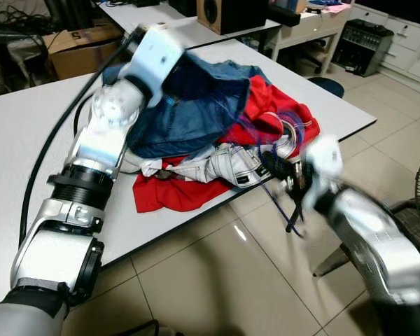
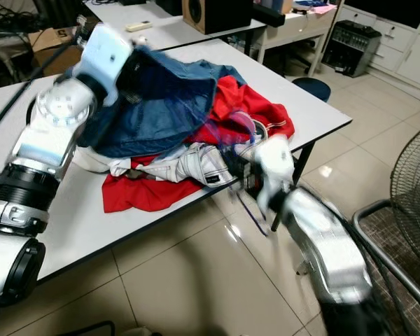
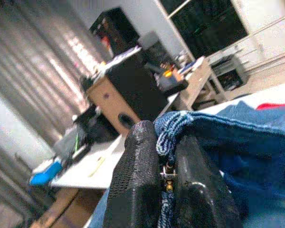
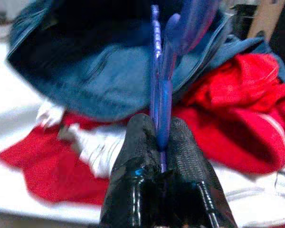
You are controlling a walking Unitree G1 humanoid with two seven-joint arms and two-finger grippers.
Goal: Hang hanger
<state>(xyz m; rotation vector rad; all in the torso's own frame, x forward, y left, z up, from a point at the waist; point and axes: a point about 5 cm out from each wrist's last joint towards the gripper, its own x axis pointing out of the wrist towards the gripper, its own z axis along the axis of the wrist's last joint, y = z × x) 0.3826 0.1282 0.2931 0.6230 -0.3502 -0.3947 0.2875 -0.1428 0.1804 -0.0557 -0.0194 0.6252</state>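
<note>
Your right gripper [image 4: 159, 142] is clamped on the blue hanger [image 4: 160, 90] at the table [image 1: 28, 133] edge. Your left gripper [image 3: 166, 156] pinches the denim garment's [image 1: 189, 105] hem, lifted over red clothes [image 2: 245, 105] and white ones [image 1: 227, 164].

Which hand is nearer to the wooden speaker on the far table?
The left hand. It holds the denim garment up on the table's far side, toward the speaker. The right hand grips the blue hanger at the near edge.

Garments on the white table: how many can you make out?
3, maybe more buried: blue denim garment on top, pinched by the left gripper; red garment beneath; white garment at the front edge.
</note>
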